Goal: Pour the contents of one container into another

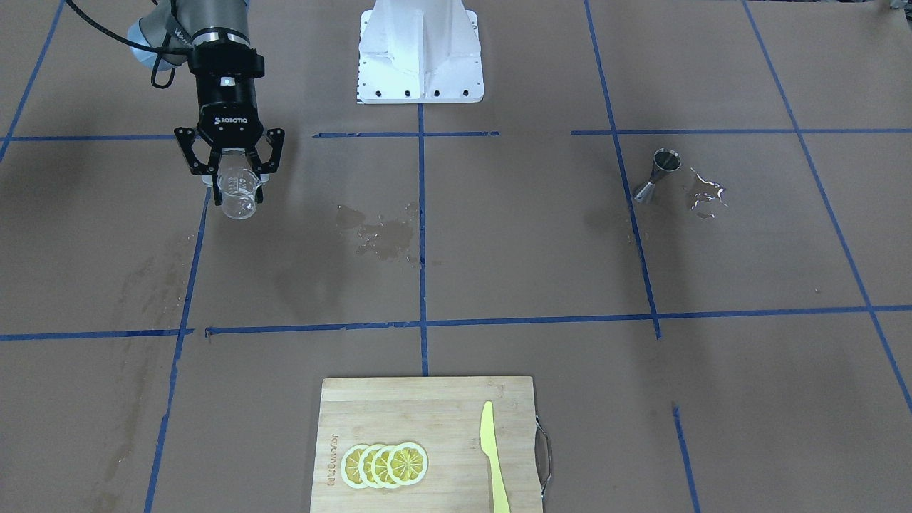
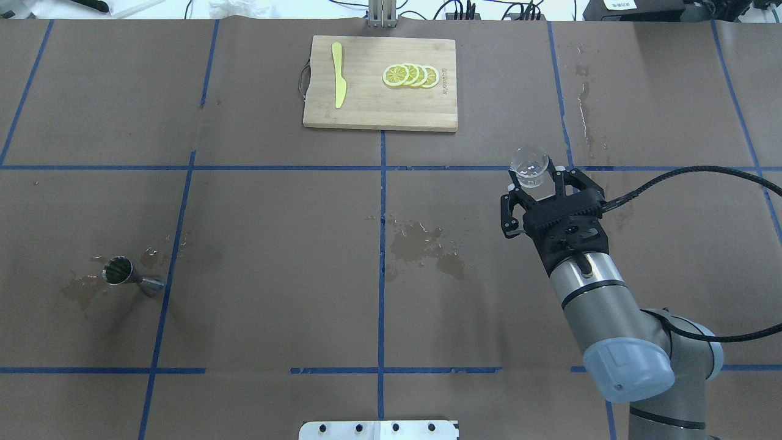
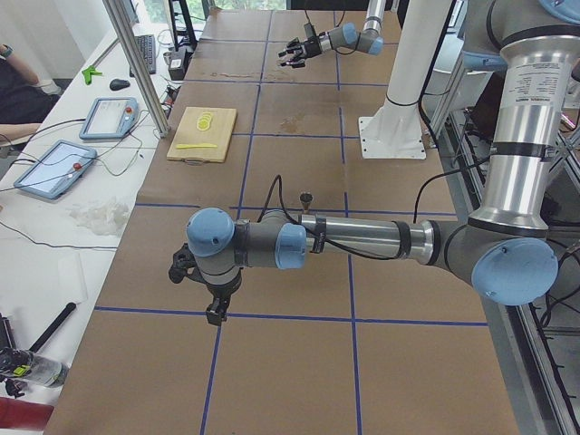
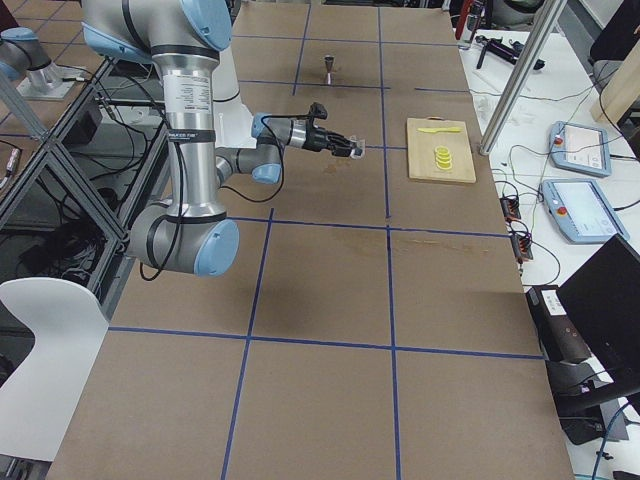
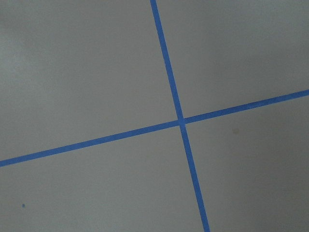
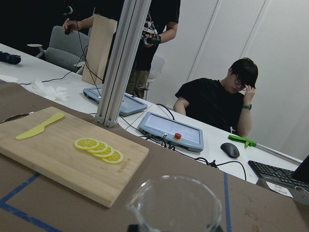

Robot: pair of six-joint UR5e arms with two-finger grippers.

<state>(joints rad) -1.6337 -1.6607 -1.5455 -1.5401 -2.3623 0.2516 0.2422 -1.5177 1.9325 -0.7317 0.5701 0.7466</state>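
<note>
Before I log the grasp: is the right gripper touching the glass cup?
Touching. The front-facing view shows the right gripper clamped on both sides of the glass cup.

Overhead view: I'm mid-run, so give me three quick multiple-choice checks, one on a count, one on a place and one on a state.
1. How many lemon slices lie on the cutting board?
A) two B) four C) six

2. Where is the jigger?
A) on the table, in the robot's left half
B) on the cutting board
C) in a gripper

3. What state is the right gripper in?
A) open and empty
B) resting on the board
C) shut on the glass cup

Answers:
1 B: four overlapping slices sit in a row.
2 A: it stands alone on the table, far from both the board and the cup.
3 C: the fingers clasp the cup's sides and hold it above the table.
</note>
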